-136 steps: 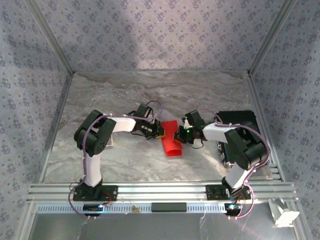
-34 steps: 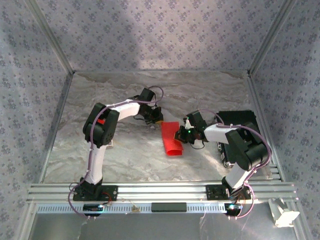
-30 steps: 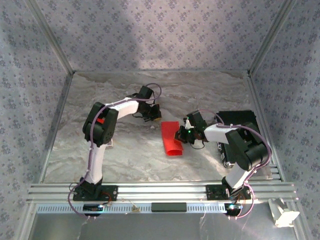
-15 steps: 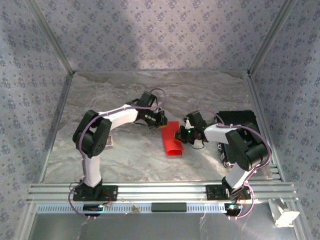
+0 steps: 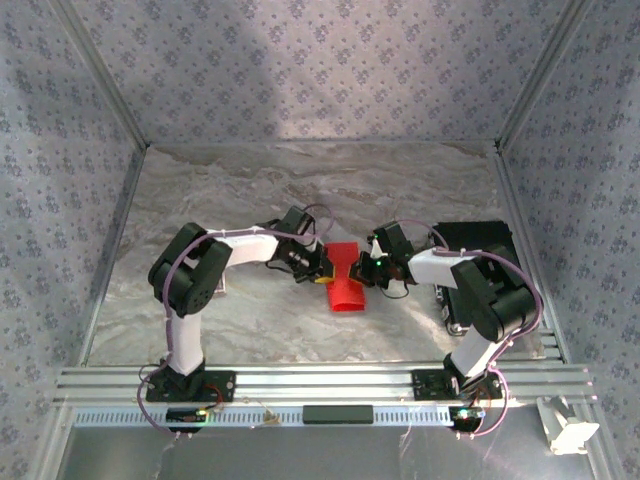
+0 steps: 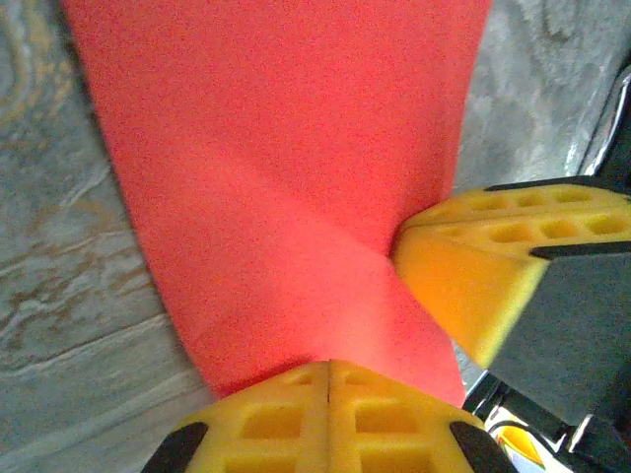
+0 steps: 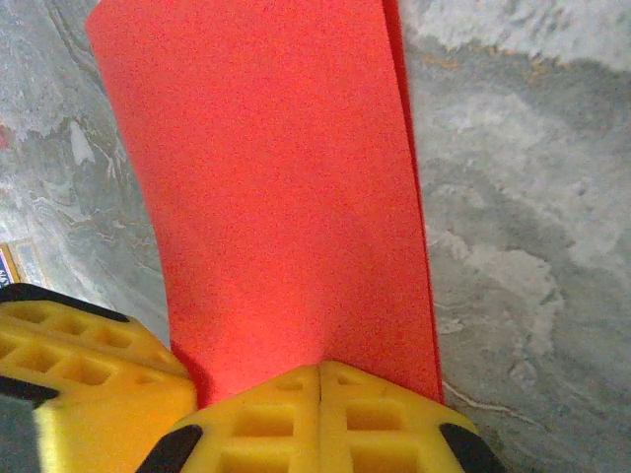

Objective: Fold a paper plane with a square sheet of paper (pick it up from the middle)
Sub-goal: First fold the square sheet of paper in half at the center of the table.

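No text, label, brand, number or sign is legible here. The paper (image 5: pixel 345 285) shows you plain, unmarked red faces. A card (image 7: pixel 8 264) at the left edge of the right wrist view carries coloured print, too small and blurred for you to read.
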Tool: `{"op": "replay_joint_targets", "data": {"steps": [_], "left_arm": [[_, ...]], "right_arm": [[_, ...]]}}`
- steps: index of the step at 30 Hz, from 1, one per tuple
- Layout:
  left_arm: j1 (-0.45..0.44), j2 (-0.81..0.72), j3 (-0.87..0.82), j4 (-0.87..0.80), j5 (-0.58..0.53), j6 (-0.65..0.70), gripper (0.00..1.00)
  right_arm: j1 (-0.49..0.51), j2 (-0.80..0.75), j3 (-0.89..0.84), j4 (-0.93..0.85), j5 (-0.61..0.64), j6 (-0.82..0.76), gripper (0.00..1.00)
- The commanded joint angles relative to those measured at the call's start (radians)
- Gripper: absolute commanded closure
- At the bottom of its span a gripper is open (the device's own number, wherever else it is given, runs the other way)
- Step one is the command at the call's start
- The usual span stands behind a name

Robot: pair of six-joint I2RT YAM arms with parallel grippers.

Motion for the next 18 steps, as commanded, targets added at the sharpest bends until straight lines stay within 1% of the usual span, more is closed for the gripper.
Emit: {"op": "replay_joint_targets", "data": {"steps": [1,5,9,12,14,18], "left_arm": [[0.004,0.02,-0.029,-0.013,-0.021,0.041,1.0],[0.007,0.025,-0.057,-0.055,-0.089,0.093,1.0],[0.008,0.022,-0.057,-0.074,-0.118,0.118,1.0],[0.008,-0.016,-0.054,-0.039,-0.095,0.084,1.0],[0.002,-0.056,-0.055,-0.004,-0.082,0.03,1.0],[-0.008,-0.12,-0.047,0.027,-0.098,-0.047,1.0]], "right_arm": [[0.005,0.022,-0.04,-0.12,0.077,0.005,0.99],[0.004,0.024,-0.042,-0.122,0.079,0.005,0.98],[0.005,0.024,-0.038,-0.123,0.077,0.004,0.98],[0.005,0.022,-0.041,-0.125,0.079,0.004,0.98],[0.005,0.019,-0.041,-0.129,0.078,0.002,0.98],[0.004,0.015,-0.043,-0.129,0.079,-0.002,0.99]]}}
